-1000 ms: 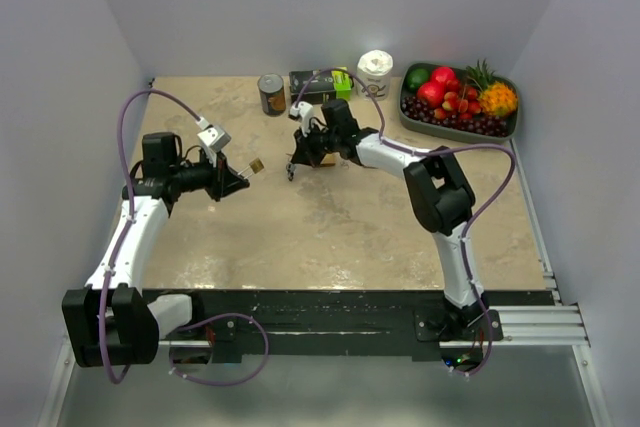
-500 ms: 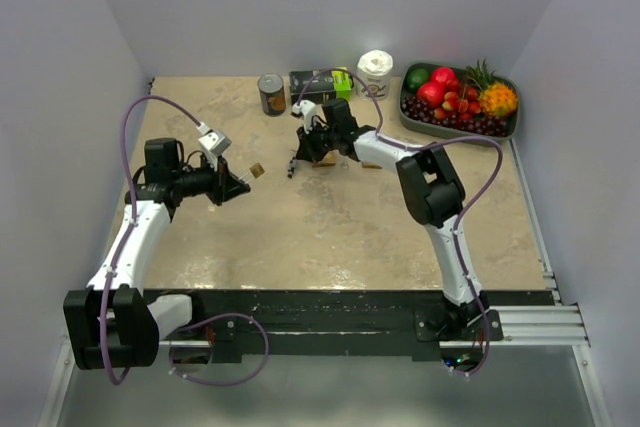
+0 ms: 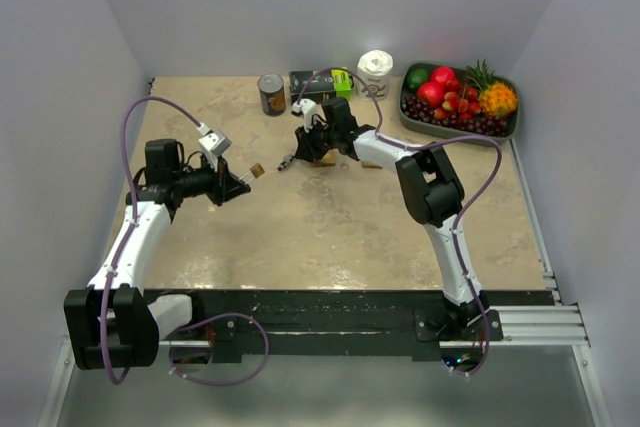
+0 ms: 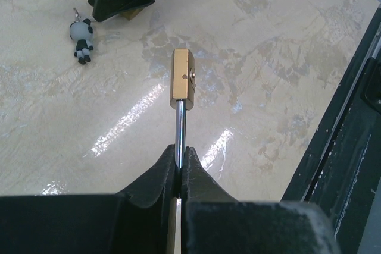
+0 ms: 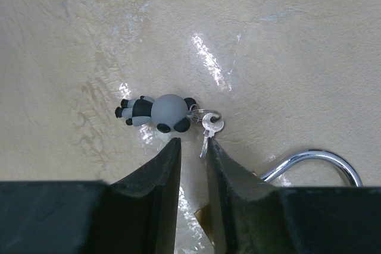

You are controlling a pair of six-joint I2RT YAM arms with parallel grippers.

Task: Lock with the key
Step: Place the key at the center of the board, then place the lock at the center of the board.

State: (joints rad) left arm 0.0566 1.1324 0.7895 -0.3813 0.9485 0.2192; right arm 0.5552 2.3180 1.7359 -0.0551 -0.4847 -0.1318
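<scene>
Pinching padlock [image 4: 183, 81] by its shackle: left gripper [image 4: 180, 173], fingers closed tight, brass body out ahead of fingertips, above table [image 4: 286, 40]. Standing slightly parted, gripping nothing: right gripper [image 5: 193, 153], low over key [image 5: 209, 128]. Lying flat on table: key, ringed to panda charm [image 5: 158, 113], blade pointing into finger gap.

Looking like a robotics lab test cell. Being boxed in by plain pale grey partition walls [image 3: 60, 47] around a beige marble-patterned tabletop [image 3: 330, 237]. Carrying two white-and-black robot arms [image 3: 130, 237] with purple cables [image 3: 125, 127] on a black metal base rail [image 3: 330, 312]. Holding props along the far edge: a brown tin can [image 3: 271, 94], a dark green tray of fruit [image 3: 455, 135].
</scene>
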